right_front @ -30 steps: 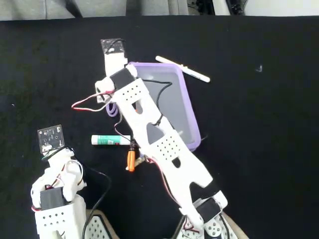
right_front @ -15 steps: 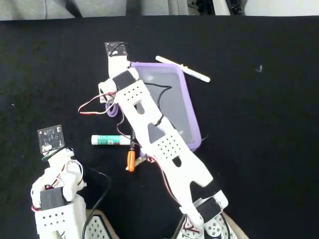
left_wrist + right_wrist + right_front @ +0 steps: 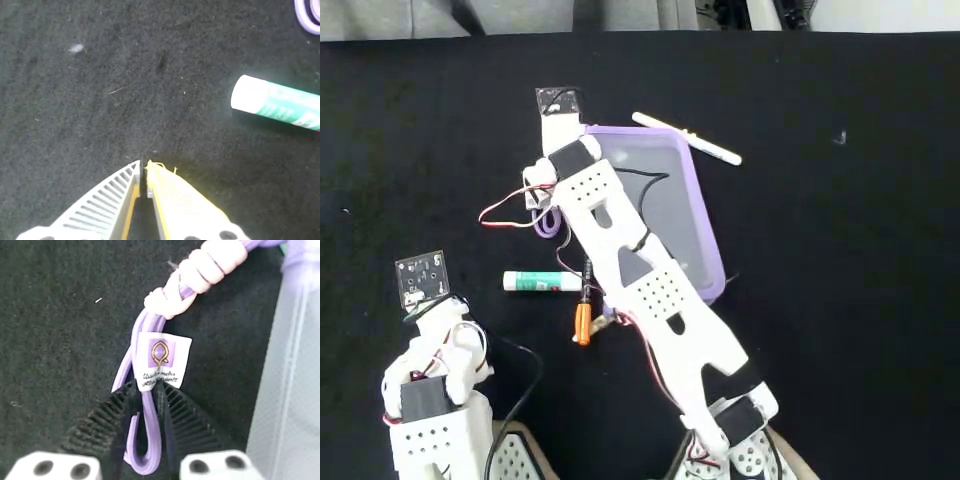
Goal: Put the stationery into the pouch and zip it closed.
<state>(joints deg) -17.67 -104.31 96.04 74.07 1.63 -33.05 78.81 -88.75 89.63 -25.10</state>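
A: One glue stick (image 3: pixel 535 282) lies unpacked near the pouch (image 3: pixel 675 200) on the worktop (image 3: pixel 820 300). Our step?
B: Opening — our right pincer (image 3: pixel 146 395) clamps the purple cord (image 3: pixel 149 432); left pincer (image 3: pixel 144 167) is together, empty. Next we pull steadily.

Bright, even light, probably overhead (shadows faint); white arm (image 3: pixel 650 300) glares slightly.

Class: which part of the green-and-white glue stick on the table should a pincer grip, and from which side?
Likely mid-barrel on the glue stick, coming straight down and squeezing across its two long sides. It lies flat on the black table, and one end sits beside the right arm, so end-on approaches look crowded.
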